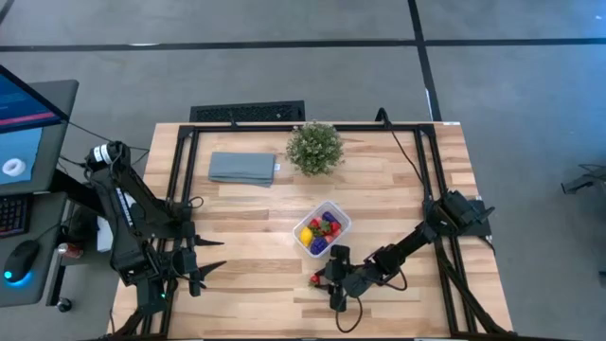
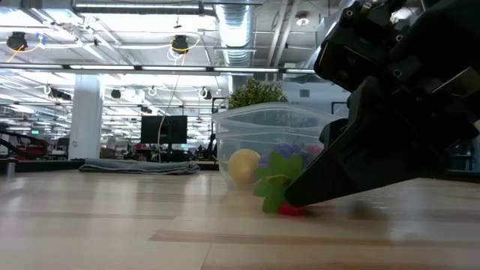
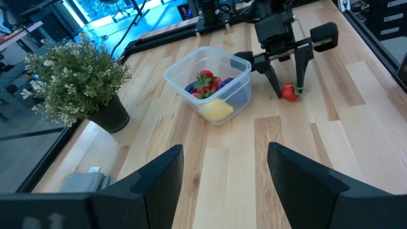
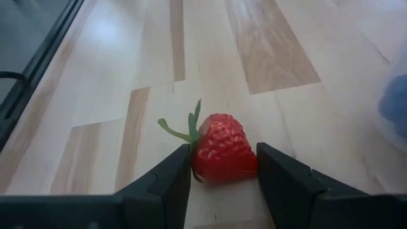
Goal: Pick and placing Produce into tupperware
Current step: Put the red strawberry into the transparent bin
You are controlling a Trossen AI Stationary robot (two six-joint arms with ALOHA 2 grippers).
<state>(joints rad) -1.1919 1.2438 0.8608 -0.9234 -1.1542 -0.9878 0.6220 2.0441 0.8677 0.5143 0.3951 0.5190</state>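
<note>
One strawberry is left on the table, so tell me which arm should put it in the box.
Right. The right gripper already has its fingers on either side of the strawberry, close beside the box. The left gripper waits open near the table's left edge, well away.

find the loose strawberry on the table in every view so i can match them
High view: strawberry just below the tupperware, at the right hand.
Low view: low centre, green leaves showing.
Left wrist view: upper right.
Right wrist view: centre, between the fingers.
Shared landmark: the tupperware beside it.
</note>
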